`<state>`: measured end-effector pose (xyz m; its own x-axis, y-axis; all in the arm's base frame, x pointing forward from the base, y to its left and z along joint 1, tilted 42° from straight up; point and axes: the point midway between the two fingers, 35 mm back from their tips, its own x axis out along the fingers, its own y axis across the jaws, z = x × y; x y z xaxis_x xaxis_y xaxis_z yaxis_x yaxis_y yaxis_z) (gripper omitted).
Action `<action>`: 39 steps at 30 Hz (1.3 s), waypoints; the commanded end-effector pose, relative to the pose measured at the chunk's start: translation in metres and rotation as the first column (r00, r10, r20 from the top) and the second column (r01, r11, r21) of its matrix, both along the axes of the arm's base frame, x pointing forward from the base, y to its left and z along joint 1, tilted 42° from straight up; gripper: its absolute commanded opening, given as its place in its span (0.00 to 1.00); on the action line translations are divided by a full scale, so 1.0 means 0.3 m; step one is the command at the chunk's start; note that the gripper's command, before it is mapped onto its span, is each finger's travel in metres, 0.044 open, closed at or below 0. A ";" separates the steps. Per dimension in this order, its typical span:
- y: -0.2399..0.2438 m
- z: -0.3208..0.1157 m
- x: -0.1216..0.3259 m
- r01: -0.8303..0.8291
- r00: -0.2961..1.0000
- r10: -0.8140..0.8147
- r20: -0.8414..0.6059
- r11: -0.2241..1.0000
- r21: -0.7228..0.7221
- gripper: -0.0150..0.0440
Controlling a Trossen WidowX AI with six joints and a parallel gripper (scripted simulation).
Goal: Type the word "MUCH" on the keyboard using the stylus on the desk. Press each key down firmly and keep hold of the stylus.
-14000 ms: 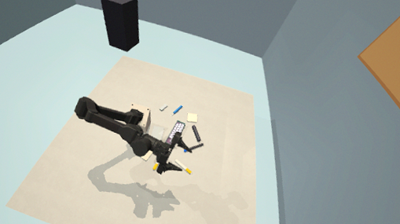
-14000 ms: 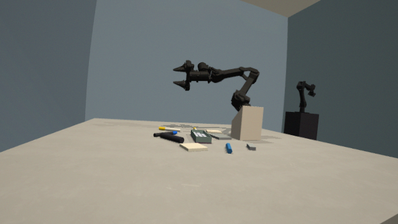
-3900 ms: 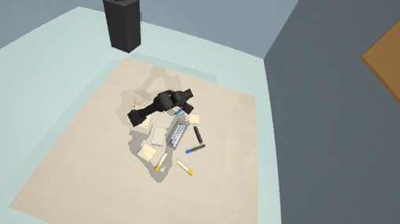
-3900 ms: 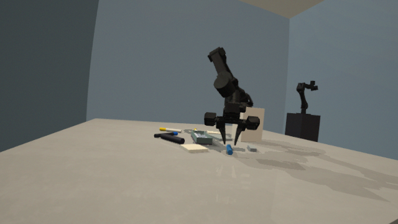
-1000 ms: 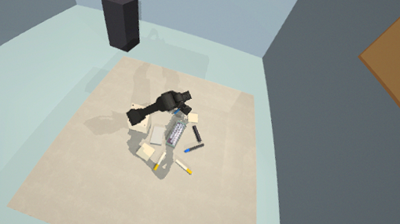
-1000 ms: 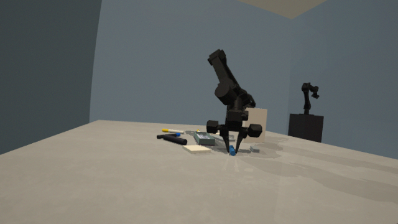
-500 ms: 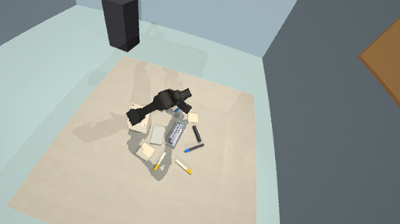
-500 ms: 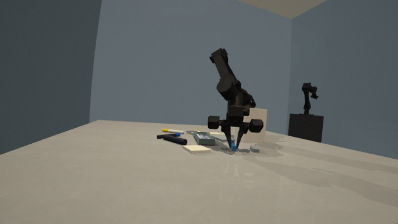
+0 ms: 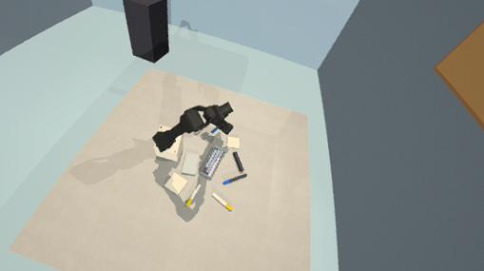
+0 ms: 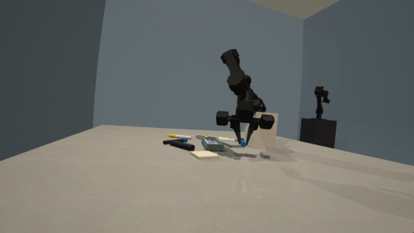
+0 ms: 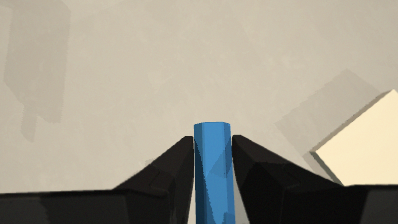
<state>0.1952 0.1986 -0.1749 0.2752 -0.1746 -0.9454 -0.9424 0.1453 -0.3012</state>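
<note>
The stylus (image 9: pixel 215 130) (image 10: pixel 242 142) (image 11: pixel 214 175) is blue and faceted. My gripper (image 10: pixel 243 144) (image 11: pixel 212 144) is shut on it, with a fingertip against each side near one end. The stylus is held a little above the desk; its other end is hidden in the wrist view. The keyboard (image 9: pixel 212 162) (image 10: pixel 213 147) has a grey-green case and pale keys. It lies on the desk to the left of the gripper in the exterior view and is out of the wrist view. Single key letters are too small to read.
A cream pad (image 9: pixel 233 143) (image 10: pixel 204 155) (image 11: pixel 370 150) lies near the keyboard. A black marker (image 9: pixel 238 162) (image 10: pixel 182 145), a blue-tipped black marker (image 9: pixel 237 178) and two yellow-and-white markers lie around it. A pale flat block (image 9: pixel 190 164), a tall cream box (image 10: pixel 269 131) and a small grey block (image 10: pixel 264 155) are nearby.
</note>
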 end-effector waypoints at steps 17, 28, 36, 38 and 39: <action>-0.006 0.023 0.071 0.437 0.816 -0.462 0.348 0.886 0.154 0.25; -0.002 0.035 0.085 0.502 0.722 -0.556 0.411 0.831 0.242 0.25; -0.020 0.012 0.091 0.502 0.722 -0.556 0.411 0.831 0.241 0.25; -0.026 0.003 0.093 0.502 0.722 -0.556 0.412 0.831 0.241 0.25; -0.030 -0.001 0.094 0.502 0.722 -0.556 0.412 0.831 0.241 0.25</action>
<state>0.2235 0.1973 -0.1685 0.5624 -0.3157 -0.7642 -0.4637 0.6449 -0.6076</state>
